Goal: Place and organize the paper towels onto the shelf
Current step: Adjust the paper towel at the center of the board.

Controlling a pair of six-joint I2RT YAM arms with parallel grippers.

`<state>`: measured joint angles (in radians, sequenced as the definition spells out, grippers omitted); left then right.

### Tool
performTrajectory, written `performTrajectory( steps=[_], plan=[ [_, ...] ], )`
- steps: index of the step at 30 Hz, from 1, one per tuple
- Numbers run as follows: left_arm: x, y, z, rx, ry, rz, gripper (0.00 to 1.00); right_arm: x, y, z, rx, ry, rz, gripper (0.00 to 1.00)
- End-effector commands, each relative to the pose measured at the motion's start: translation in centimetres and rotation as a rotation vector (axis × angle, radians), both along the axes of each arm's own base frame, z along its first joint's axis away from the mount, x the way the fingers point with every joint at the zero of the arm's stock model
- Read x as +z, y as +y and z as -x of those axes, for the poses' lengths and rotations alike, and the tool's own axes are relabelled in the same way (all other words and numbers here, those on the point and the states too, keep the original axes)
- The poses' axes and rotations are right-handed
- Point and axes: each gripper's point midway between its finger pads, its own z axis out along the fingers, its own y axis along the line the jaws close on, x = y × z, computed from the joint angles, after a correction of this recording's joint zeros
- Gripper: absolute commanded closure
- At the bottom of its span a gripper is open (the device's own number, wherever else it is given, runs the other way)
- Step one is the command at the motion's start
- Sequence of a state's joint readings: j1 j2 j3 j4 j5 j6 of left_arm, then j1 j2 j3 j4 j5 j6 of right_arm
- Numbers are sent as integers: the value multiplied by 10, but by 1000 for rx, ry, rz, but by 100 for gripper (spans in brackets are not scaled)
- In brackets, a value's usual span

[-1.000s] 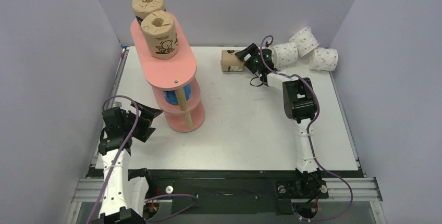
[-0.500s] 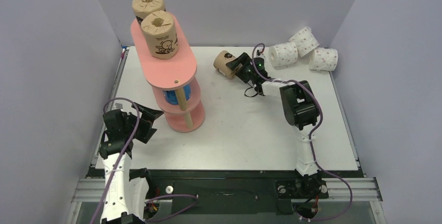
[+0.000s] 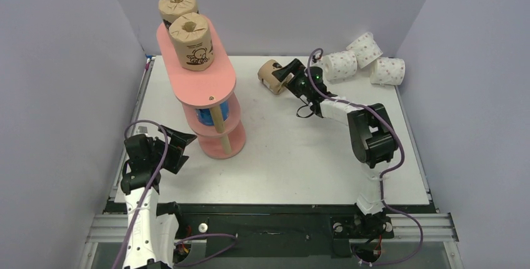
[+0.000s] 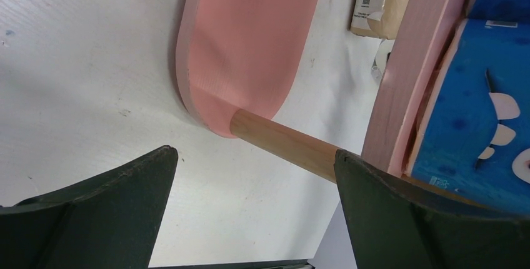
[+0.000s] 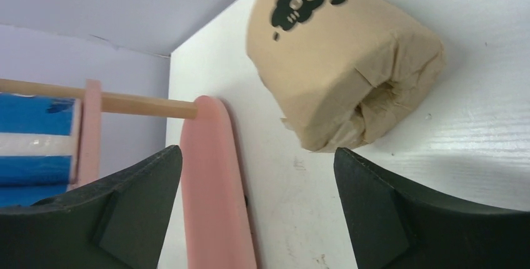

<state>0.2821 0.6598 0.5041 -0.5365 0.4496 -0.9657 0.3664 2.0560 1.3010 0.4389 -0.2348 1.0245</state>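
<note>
The brown wrapped cylindrical roll w/ black print [image 3: 270, 75] is lying on the white bench [image 3: 300, 150], just ahead of the right end effector [image 3: 285, 77], whose jaws are gaping wide and not touching it. Two more brown rolls [image 3: 190, 40] are sitting atop the salmon-pink three-tier shelf [image 3: 206, 81], w/ blue rolls [image 3: 206, 116] on the mid tier (count unclear). Approx. halfway, I'd judge: this roll plus three white pink-dotted rolls [image 3: 340, 64] at the far-right corner are waiting, and the left end effector [image 3: 172, 150] is hanging wide, empty, by the shelf base.

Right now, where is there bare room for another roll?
The top board's near end, in front of the two brown rolls, is bare. So is the table between shelf and right arm. The far right corner is crowded with white rolls.
</note>
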Motion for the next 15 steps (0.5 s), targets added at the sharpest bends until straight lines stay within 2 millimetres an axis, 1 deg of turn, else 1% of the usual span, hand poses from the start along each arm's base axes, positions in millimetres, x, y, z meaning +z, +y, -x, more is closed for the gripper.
performTrajectory(
  steps=[1,2,3,4,5,6,7,8,11,14,15],
  plan=[
    [10,0,-5,-3,-57,-7,3,55,-15,2,-41,-109,25,13],
    [9,0,-5,-2,-58,-7,3,54,-21,3,-71,-101,27,12],
    [9,0,-5,-1,-56,-8,3,58,-25,2,-98,-108,0,12],
    [8,0,-4,-1,-54,-7,3,50,-31,7,-130,-87,-27,12],
    [8,-1,-4,-3,-52,-6,3,58,-35,5,-143,-121,-70,12],
    [7,-1,-4,-4,-50,-5,3,49,-33,9,-124,-92,-111,12],
    [7,-1,-4,-6,-49,-5,3,45,-34,7,-111,-89,-127,11],
    [6,-2,-4,-8,-46,-3,3,44,-29,9,-75,-82,-139,11],
    [6,-2,-4,-13,-41,-9,3,37,-30,12,-52,-89,-111,11],
    [6,-2,-5,-14,-36,-12,3,35,-29,10,-45,-102,-91,11],
    [6,-2,-5,-15,-35,-11,3,35,-29,7,-48,-107,-91,11]
  ],
)
